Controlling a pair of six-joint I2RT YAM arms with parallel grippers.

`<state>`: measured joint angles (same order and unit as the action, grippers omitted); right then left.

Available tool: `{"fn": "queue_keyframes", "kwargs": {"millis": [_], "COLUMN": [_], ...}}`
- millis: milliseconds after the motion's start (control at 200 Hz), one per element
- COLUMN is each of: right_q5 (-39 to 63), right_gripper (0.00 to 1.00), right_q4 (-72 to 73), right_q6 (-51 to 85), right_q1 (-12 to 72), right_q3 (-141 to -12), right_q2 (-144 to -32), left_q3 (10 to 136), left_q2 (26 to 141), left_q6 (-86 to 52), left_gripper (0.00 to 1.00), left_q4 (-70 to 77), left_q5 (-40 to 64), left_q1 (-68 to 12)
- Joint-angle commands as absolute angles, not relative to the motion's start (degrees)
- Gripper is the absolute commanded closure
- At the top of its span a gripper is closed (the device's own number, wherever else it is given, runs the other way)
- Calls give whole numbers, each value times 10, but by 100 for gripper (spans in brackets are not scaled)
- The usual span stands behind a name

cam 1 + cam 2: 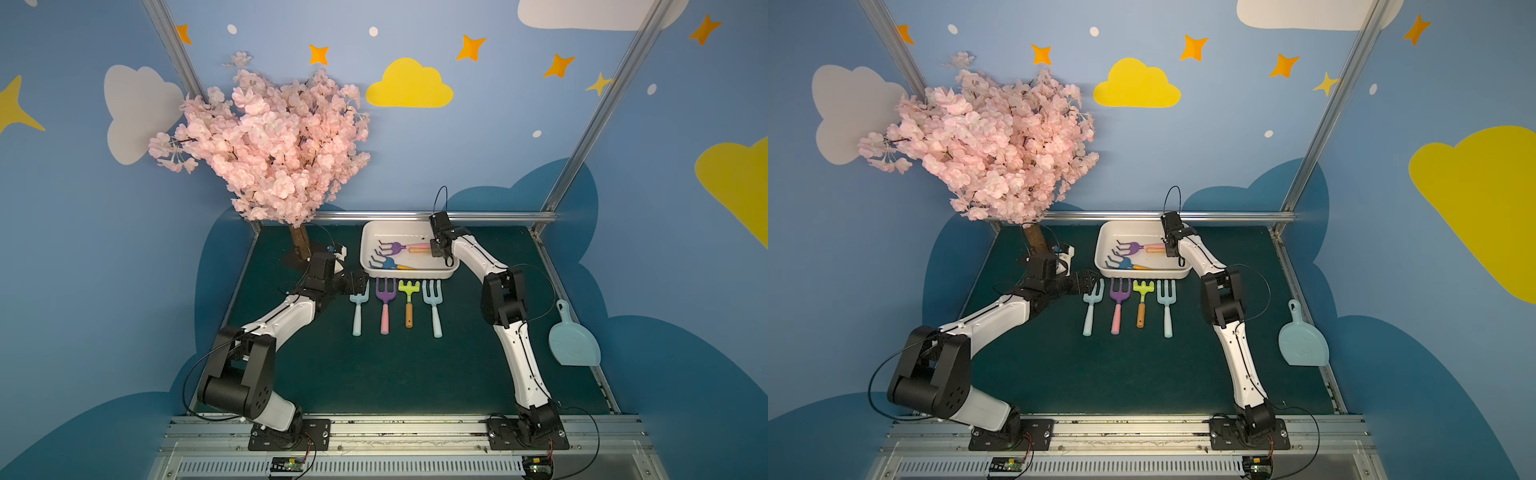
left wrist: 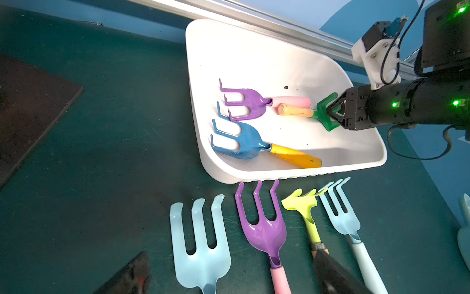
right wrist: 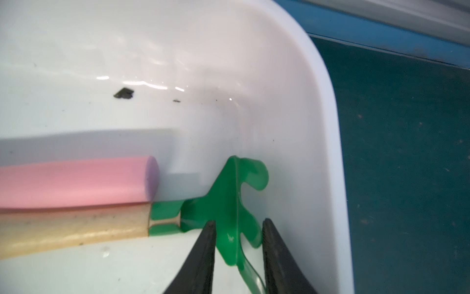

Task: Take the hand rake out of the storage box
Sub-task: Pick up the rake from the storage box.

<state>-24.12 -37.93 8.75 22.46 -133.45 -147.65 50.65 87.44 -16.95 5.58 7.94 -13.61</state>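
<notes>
The right gripper sits astride the green hand rake in the storage box.
Its jaws stand partly closed either side of the head; whether they pinch it cannot be told. The wooden handle lies against the pink handle of the purple rake. In both top views the wrist hides the green head. The left gripper hangs wide open near the box.

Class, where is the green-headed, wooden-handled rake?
Left wrist view: the rake lies in the white plastic storage box's right end, beside the pink handle, right claw straddling its head.

Robot lab booth, cloud-painted walls, aluminium frame
</notes>
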Motion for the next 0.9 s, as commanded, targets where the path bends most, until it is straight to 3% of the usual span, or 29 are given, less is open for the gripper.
{"fn": "queue_keyframes", "kwargs": {"millis": [0, 260, 591, 896], "right_q5": [-223, -182, -115, -19], "right_gripper": [75, 100, 100, 100], "right_q4": [-398, -387, -375, -280], "right_q6": [100, 87, 58, 37], "right_q1": [217, 209, 200, 201], "right_q3": [-1354, -1356, -1319, -1083], "right_q2": [-1492, -1480, -1379, -1171], "left_q3": [520, 520, 502, 481], "left_q2": [881, 878, 837, 765], "left_q6": [-169, -169, -180, -180], "left_gripper": [0, 0, 0, 0], "left_q4": [54, 50, 54, 49], "left_q5": [79, 79, 84, 96], "left_q1": [-134, -134, -134, -135]}}
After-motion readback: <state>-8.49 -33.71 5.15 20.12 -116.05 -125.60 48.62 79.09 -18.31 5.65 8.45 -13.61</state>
